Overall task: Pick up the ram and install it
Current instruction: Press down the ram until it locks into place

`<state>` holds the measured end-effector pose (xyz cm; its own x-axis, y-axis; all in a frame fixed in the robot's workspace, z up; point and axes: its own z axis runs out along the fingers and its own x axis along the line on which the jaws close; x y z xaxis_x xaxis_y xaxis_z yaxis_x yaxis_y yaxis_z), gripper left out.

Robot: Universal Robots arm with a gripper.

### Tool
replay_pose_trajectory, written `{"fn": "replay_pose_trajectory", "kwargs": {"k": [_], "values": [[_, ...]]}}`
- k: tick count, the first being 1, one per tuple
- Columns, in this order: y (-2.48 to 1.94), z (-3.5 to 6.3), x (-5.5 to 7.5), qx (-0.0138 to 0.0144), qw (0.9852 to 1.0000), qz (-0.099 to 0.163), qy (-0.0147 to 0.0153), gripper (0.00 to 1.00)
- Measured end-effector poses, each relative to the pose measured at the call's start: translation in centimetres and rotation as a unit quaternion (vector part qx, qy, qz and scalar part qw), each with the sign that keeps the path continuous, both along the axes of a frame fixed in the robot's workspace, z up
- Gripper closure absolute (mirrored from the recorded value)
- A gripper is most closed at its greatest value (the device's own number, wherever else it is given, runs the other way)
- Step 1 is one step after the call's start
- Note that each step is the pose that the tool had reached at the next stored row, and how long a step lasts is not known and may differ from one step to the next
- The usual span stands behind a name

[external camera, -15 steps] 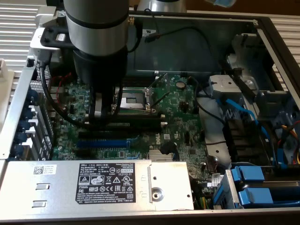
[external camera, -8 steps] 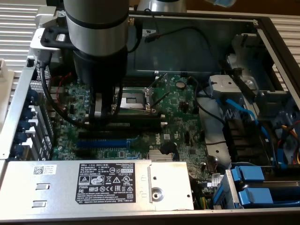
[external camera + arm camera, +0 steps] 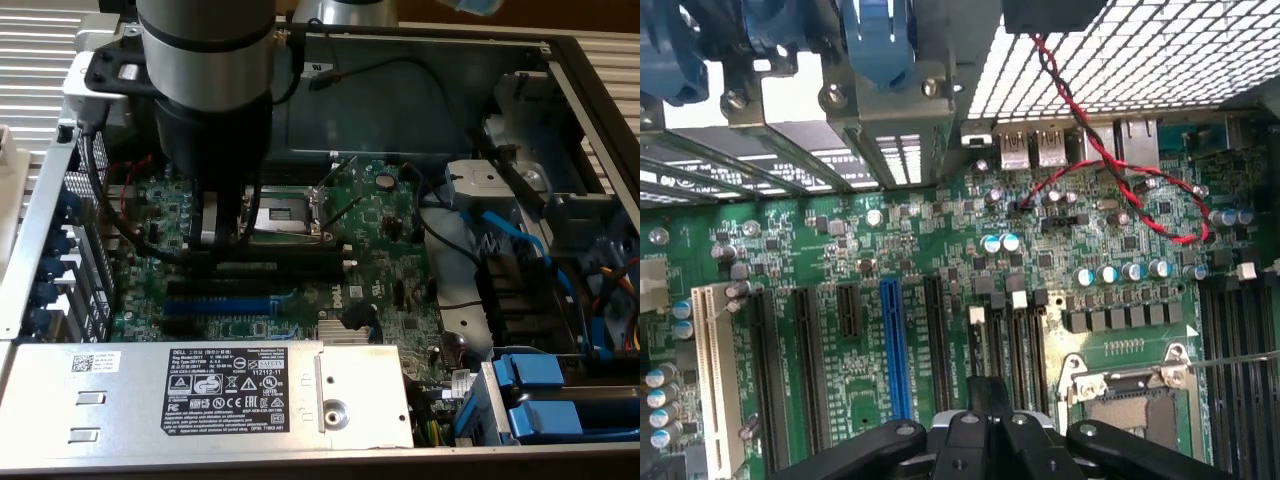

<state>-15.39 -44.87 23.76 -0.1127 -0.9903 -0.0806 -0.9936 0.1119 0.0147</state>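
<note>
Fingers closed tight, nothing visibly held, hovering over motherboard beside CPU socket. Risk, my guess: descending shut, I strike black memory slots or socket pins.

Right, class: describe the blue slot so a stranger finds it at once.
Find the green motherboard in the open case. By the grey labelled box run long slots; the blue slot is the only blue one among black neighbours.

The ram is a thin green stick. It sits long-ways in a black slot, just beside the silver socket. Only part of it shows.
</note>
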Motion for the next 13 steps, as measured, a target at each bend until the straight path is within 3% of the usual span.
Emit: {"fn": "replay_pose_trajectory", "kwargs": {"k": [5, 10, 13], "values": [[-0.04, 0.81, 1.1, 0.0001, 1.0, 0.0, 0.0, 0.89], [-0.11, 0.96, 4.8, 0.0001, 1.0, 0.0, 0.0002, 0.89], [-0.12, 0.96, 6.2, 0.0001, 1.0, 0.0, 0.0002, 0.89]]}}
